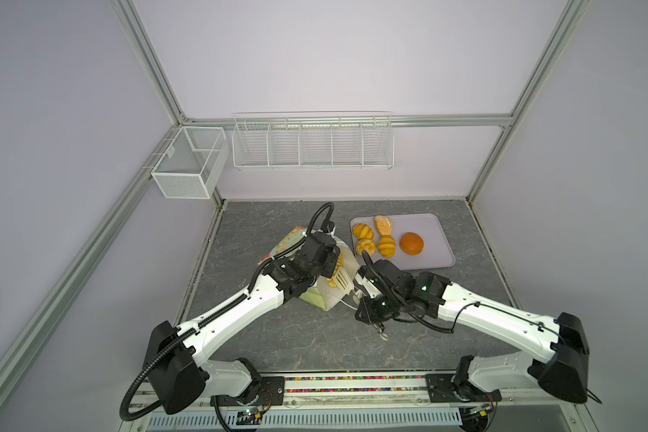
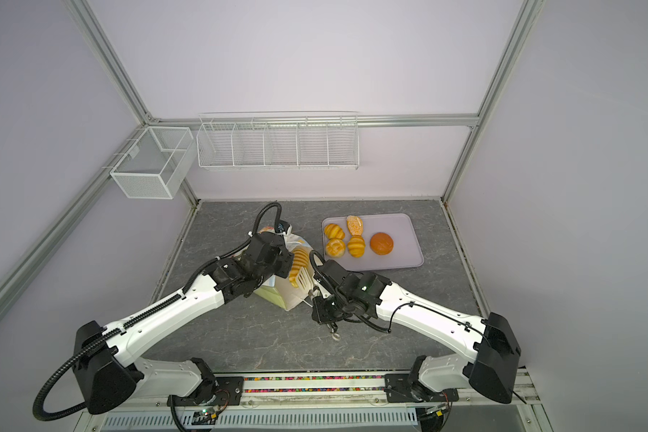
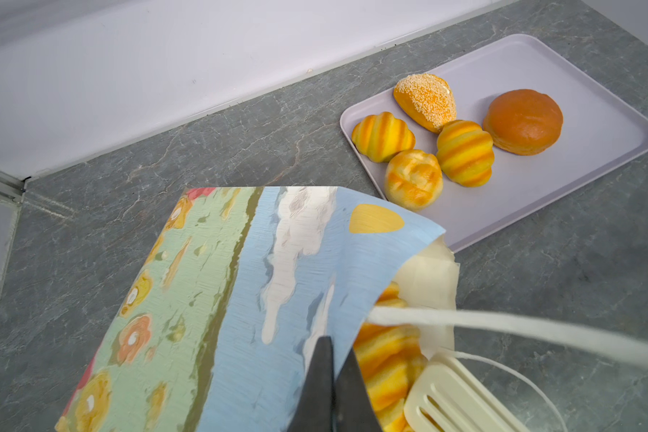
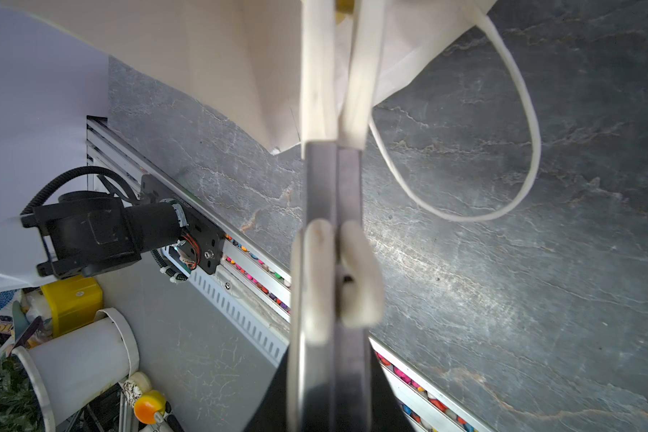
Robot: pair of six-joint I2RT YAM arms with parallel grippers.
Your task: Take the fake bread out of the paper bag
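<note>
On the worktop (image 1: 277,336), left of the lilac tray (image 1: 434,239) bearing five fake bread pieces (image 1: 411,243): paper bag (image 3: 240,280), tipped over, striped loaf (image 3: 386,359) inside, my left tool (image 3: 333,351) pinched on its mouth edge. My right tool (image 4: 336,157): clamped on a cream slotted utensil (image 1: 340,279) at the bag mouth.

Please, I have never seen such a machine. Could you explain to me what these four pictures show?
These are two robot arms on a grey table. Two pictures look down from above, almost identically; the other two come from a small camera on each arm's wrist. On the table are a paper bag and a lilac tray with five toy breads. The left fingers pinch the bag's edge. The right fingers squeeze cream tongs, whose slotted end reaches the bag's mouth, beside a striped loaf inside.
</note>
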